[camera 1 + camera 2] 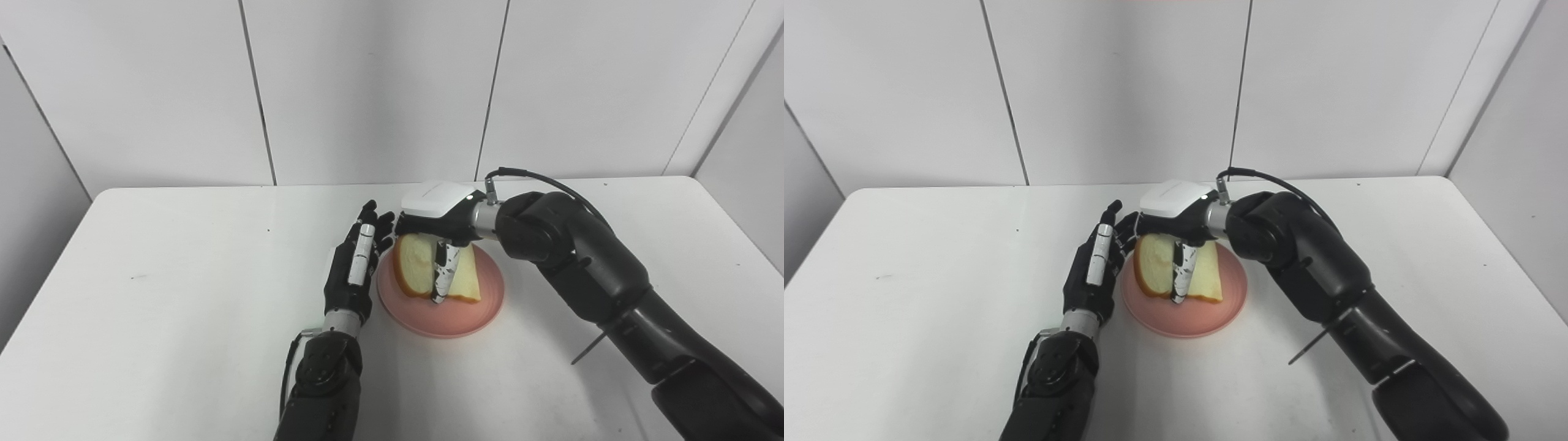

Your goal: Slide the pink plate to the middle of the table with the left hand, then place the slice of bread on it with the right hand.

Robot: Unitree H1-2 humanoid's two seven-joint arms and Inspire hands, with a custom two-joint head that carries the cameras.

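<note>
The pink plate [465, 315] lies near the middle of the white table. A slice of bread [416, 264] stands tilted on it, its lower edge resting on the plate. My right hand [438, 223] reaches over from the right and is shut on the bread, with one finger [442, 275] pressed down its near face. My left hand [358, 257] stands open just left of the plate, fingers stretched upward beside the rim; whether it touches the rim I cannot tell.
The white table [184, 288] is bounded by white wall panels behind. My right forearm [600, 288] crosses the table's right half, and a thin rod [589, 348] sticks out below it.
</note>
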